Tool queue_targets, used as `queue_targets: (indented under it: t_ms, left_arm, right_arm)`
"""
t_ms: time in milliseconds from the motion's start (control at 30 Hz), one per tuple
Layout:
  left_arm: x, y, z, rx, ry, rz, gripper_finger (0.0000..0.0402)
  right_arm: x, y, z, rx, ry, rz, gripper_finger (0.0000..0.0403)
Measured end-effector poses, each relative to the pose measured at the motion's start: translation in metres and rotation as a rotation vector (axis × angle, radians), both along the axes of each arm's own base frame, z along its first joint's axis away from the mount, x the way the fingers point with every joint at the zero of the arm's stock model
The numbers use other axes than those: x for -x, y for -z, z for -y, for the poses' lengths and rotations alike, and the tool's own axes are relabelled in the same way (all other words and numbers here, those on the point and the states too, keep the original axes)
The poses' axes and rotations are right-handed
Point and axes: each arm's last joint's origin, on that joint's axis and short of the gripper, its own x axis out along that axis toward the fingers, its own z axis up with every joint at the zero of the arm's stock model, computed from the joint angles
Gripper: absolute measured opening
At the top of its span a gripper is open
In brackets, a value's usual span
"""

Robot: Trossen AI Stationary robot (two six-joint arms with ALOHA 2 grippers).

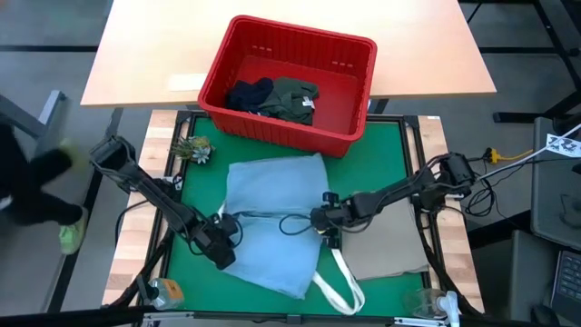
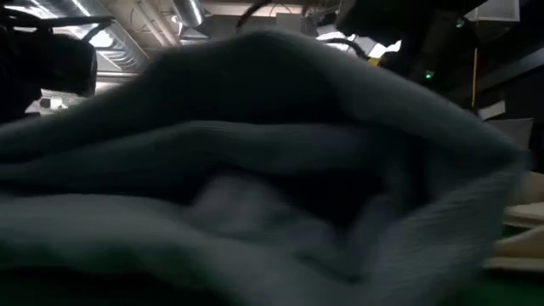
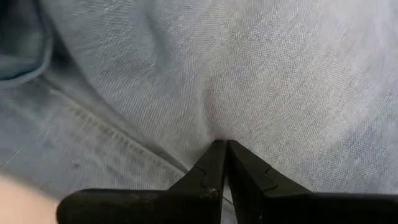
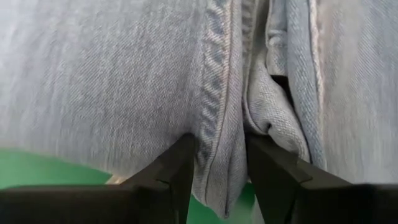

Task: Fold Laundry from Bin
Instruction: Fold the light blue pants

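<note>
The light blue denim jeans (image 1: 272,218) lie spread on the green mat (image 1: 390,150) and fill the low view (image 2: 255,170). My left gripper (image 1: 221,245) is shut on their left edge. My right gripper (image 1: 325,222) is part open around their right edge. The red bin (image 1: 289,82) stands at the mat's far edge, with a dark navy garment (image 1: 250,94) and a dark olive garment (image 1: 295,98) lying on its floor. My left gripper (image 3: 222,144) pinches a pucker of the denim (image 3: 214,121) between its two closed fingertips, slanting down from the table's left. The cloth around it lies on the mat. My right gripper (image 4: 221,146) has a seamed fold of the jeans (image 4: 217,118) between its two part-open fingers, several layers thick. The fingers slant down from the table's right and lie along the seam. The fold's lower end reaches past the fingertips over the green mat.
A beige cloth (image 1: 390,236) lies flat on the mat right of the jeans. White tote straps (image 1: 345,291) trail toward the near edge. A small spiky object (image 1: 193,150) sits at the mat's far left corner. A person's dark shape (image 1: 27,186) is beyond the table's left side.
</note>
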Motion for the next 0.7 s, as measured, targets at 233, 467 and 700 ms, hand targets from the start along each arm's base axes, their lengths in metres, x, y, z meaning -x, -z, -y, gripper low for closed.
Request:
queue_targets:
  t_ms: [233, 467, 700]
  left_arm:
    - [-0.013, 0.012, 0.01, 0.066, -0.004, 0.046, 0.0015]
    - [-0.017, -0.009, 0.013, 0.081, 0.017, 0.137, 0.0015]
    - [-0.024, -0.037, 0.02, 0.097, 0.085, 0.24, 0.0015]
  right_arm:
    - [0.0, -0.004, 0.023, 0.025, 0.023, -0.03, 0.0144]
    - [0.006, -0.029, 0.016, 0.014, -0.043, -0.021, 0.0144]
    - [0.004, -0.065, -0.015, -0.033, -0.131, 0.039, 0.0144]
